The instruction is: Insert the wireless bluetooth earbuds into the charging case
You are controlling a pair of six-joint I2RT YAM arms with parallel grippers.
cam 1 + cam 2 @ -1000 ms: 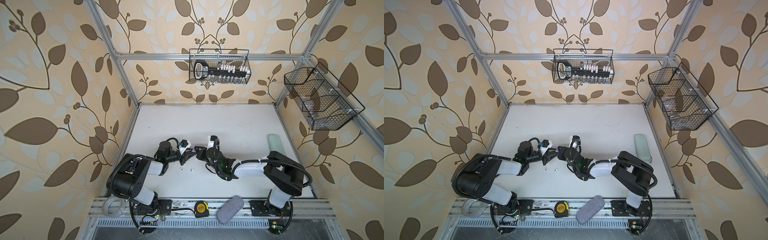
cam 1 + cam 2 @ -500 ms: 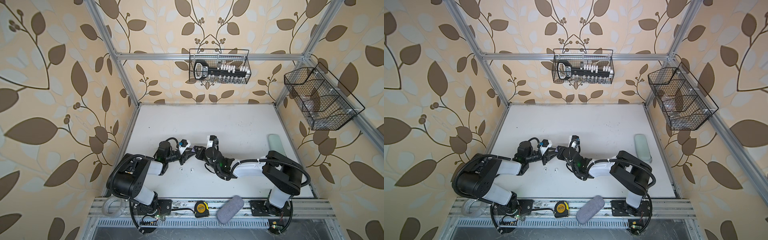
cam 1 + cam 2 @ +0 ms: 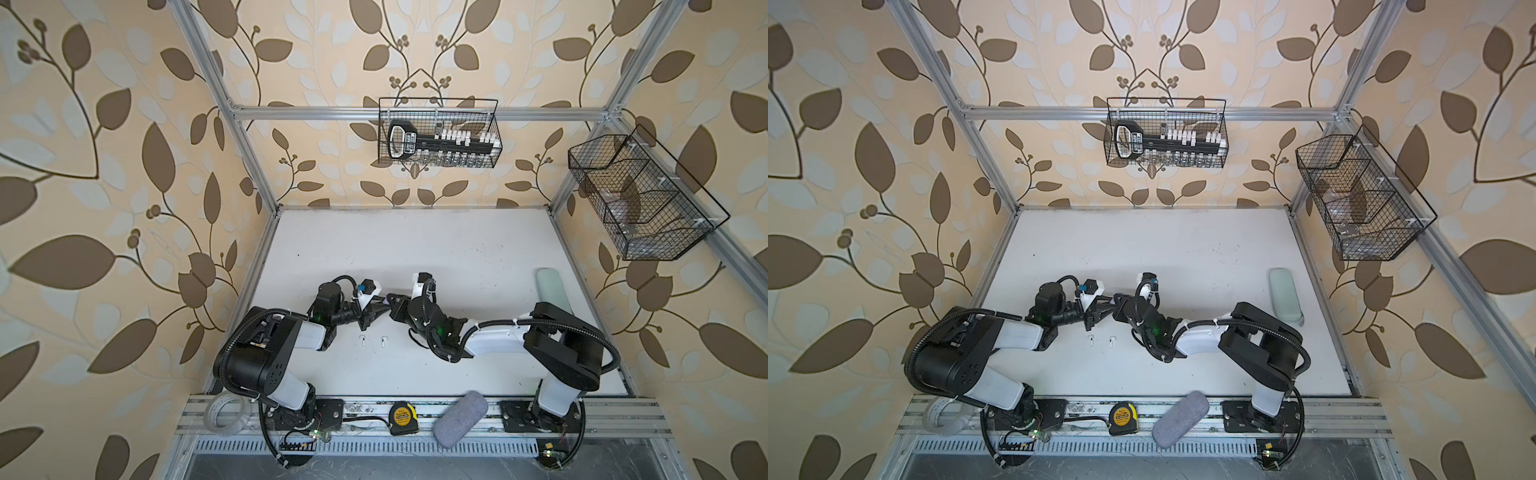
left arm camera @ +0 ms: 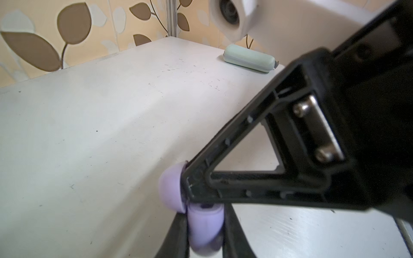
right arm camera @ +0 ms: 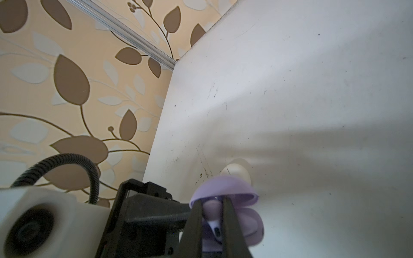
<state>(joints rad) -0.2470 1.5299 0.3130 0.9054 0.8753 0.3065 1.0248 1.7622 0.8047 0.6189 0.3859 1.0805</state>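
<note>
While my left pincer gripped the open lavender case, my right pincer pinched a lavender earbud at its mouth, two white earbuds lying nearby.

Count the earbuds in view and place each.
3. Two white earbuds lie side by side on the table; one lavender earbud is pinched in the right gripper. Another may be hidden.

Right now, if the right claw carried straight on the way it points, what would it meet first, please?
Most likely the open lavender charging case, just ahead of the tips: the right claw, shut on a lavender earbud, points into it. The left claw holds that case; depth is unclear.
</note>
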